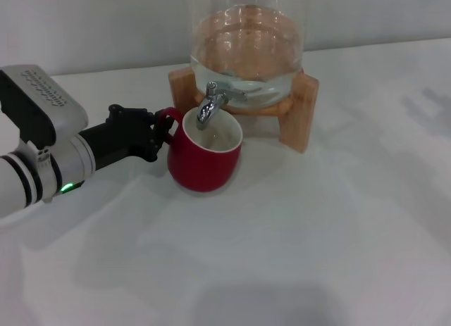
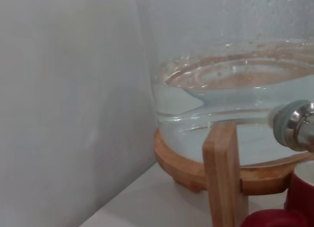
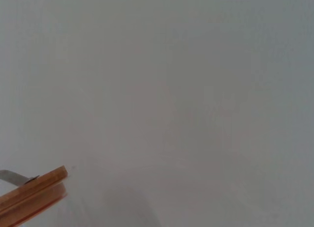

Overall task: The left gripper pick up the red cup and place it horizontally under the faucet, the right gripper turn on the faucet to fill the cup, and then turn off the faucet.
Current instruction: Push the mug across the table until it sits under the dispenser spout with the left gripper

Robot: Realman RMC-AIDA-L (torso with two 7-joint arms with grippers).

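The head camera looks down over the white table (image 1: 296, 255). The left wrist camera sits close beside the wooden stand (image 2: 221, 178), shared with both other views.

A rounded dark red ceramic mug (image 1: 203, 160) with a cream-white inside stands under the shiny chrome faucet (image 1: 210, 103). Behind the mug, a clear glass jar (image 1: 246, 48) sits on a light brown wooden stand (image 1: 299, 108). Beside the mug's handle, the black left gripper (image 1: 156, 136) has a silver-white wrist with a green light. The tabletop (image 1: 317, 234) is plain white.

Open table (image 1: 317, 255) right of the red cup (image 1: 204, 160); wooden stand (image 1: 299, 111) (with jar) blocks behind
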